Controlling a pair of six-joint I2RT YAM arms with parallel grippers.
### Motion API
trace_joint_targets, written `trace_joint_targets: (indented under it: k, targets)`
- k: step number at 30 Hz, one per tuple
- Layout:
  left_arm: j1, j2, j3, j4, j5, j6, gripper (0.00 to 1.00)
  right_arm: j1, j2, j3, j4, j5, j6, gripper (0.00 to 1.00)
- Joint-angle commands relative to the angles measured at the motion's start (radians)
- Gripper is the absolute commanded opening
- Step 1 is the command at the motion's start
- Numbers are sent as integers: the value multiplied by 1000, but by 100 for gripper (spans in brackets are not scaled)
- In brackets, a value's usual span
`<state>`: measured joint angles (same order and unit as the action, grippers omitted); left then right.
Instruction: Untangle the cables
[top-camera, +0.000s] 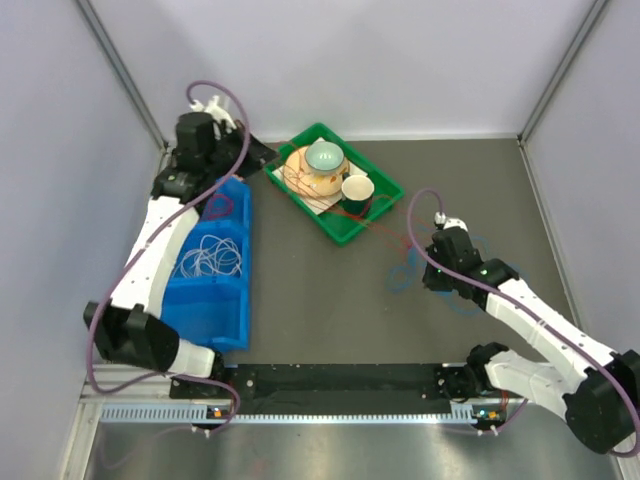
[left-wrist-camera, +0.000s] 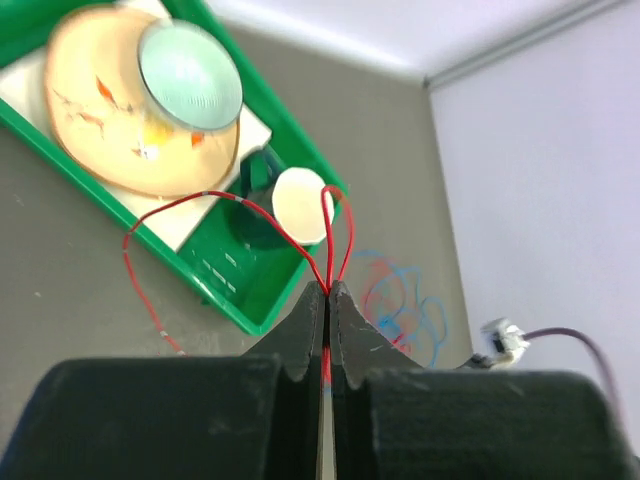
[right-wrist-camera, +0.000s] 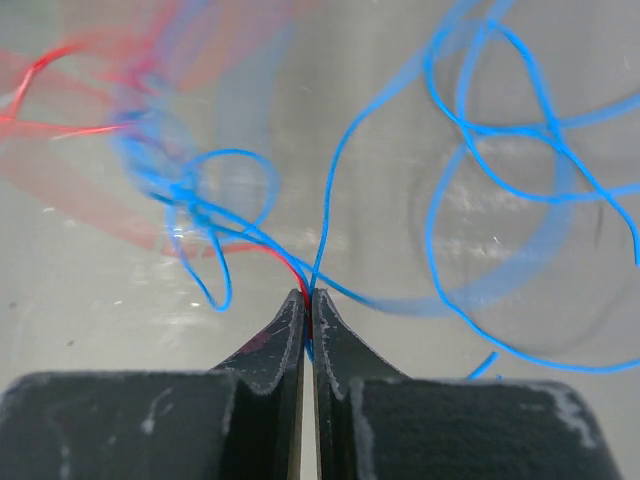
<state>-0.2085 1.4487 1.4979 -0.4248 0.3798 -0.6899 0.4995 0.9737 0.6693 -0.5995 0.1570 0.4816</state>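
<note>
**Top view.** Green tray (top-camera: 345, 232) holds a plate, a bowl and a cup. White cable (top-camera: 208, 257) lies coiled in a blue bin (top-camera: 215, 310), left of the tray. Red cable (top-camera: 385, 232) trails from the tray's right edge. Blue cable (top-camera: 402, 275) lies looped on the table, right of the tray.

**Left wrist view.** Left gripper (left-wrist-camera: 327, 300), jaws pressed together, pinches the red cable high above the table. The blue cable lies right of the tray.

**Right wrist view.** Right gripper (right-wrist-camera: 305, 300), jaws together, is clamped on the blue cable, with a red strand caught at the tips.
</note>
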Motion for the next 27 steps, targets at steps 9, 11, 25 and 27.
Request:
trace_joint_targets:
  k: [9,11,25,27]
  targets:
    - [142,-199,247,-87,28,36,0,-118,108,-69,43,25,169,0]
    - [146,-188,394,-204,5,105,0,-136,102,-80,47,29,181,0]
    - [147,-165,619,-401,-205,220,0,-254,-4,-146,87,84,203,0]
    - [147,-162,634,-404,-222,221,0,-256,-6,-136,87,116,196,0]
